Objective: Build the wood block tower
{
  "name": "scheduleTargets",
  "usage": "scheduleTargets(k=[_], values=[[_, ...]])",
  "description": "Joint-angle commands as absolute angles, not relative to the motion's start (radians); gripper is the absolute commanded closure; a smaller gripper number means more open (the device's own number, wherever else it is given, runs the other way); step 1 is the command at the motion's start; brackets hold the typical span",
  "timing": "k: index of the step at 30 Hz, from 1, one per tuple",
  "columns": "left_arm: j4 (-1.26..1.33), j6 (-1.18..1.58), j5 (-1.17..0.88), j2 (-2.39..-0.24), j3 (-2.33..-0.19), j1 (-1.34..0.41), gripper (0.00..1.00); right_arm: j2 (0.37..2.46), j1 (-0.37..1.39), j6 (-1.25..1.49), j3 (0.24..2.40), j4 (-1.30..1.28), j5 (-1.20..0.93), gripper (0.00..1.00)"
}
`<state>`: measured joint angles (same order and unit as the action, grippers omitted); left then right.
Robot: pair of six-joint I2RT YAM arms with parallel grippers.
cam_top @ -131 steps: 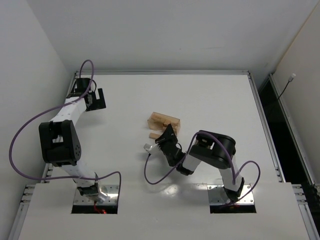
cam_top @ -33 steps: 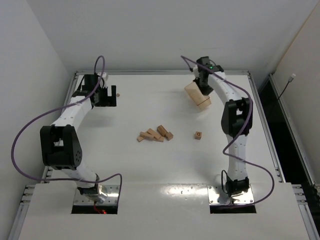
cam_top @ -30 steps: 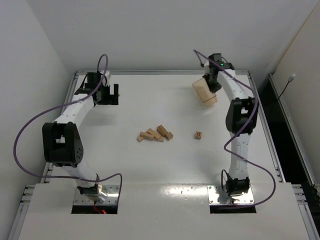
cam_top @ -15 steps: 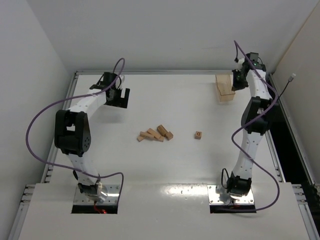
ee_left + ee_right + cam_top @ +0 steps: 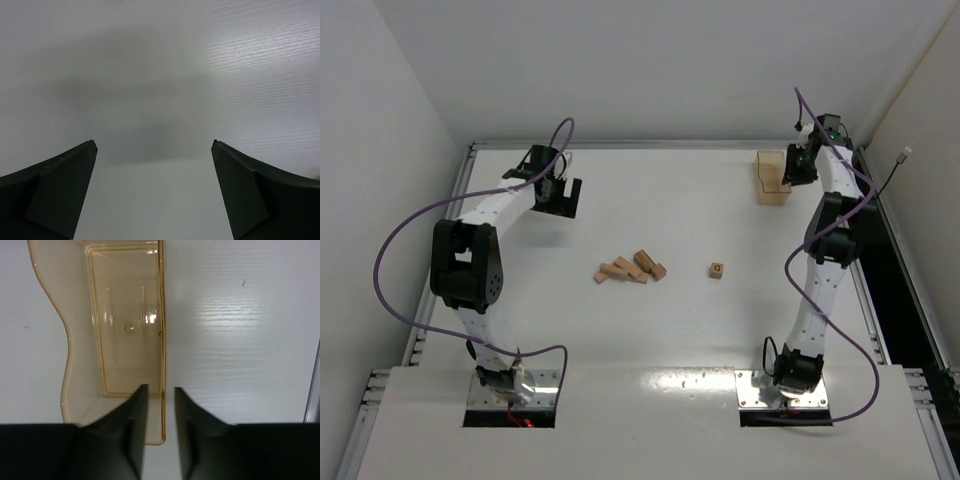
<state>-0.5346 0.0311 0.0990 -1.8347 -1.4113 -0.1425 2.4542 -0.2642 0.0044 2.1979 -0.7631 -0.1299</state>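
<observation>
The pieces for the wood block tower point(image 5: 632, 268) lie as a loose cluster of small tan bars at the table's middle, some resting on others. A lone little cube point(image 5: 717, 270) with a dark spot on top sits to their right. My left gripper point(image 5: 563, 197) hangs open at the back left, over bare table in the left wrist view, with nothing between its fingers point(image 5: 153, 143). My right gripper point(image 5: 790, 170) is at the back right corner. In the right wrist view its jaws point(image 5: 160, 387) stand slightly parted astride the side wall of an amber see-through tray point(image 5: 127, 330), with a thin gap on each side.
The tray point(image 5: 770, 178) rests empty on the table near the back right edge. A metal rail point(image 5: 314, 385) borders the table just right of it. White walls close in the back and both sides.
The right arm swung the tray from the table's middle to the back right corner and set it down, and its jaws have parted a little. The left gripper drifted rightwards.
</observation>
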Motion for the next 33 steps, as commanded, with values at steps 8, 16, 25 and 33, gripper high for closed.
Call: scheduleTargets(k=[8,16,25,33], values=[[-0.522,0.017,0.109,-1.815,-1.420,-0.143,0.01,2.272,-0.229,-0.008,2.091,-0.651,-0.225,0.22],[-0.492,0.026,0.109,-1.705,-1.327,-0.143,0.01,1.933,-0.117,-0.108,1.717,-0.560,-0.392,0.13],[-0.463,0.070,0.106,-1.592,-1.243,-0.092,0.01,1.597,0.303,-0.446,1.402,-0.696,-0.482,0.10],[-0.463,0.080,0.078,-1.548,-1.224,-0.012,0.01,1.776,0.535,-0.512,1.497,-0.853,-0.555,0.19]])
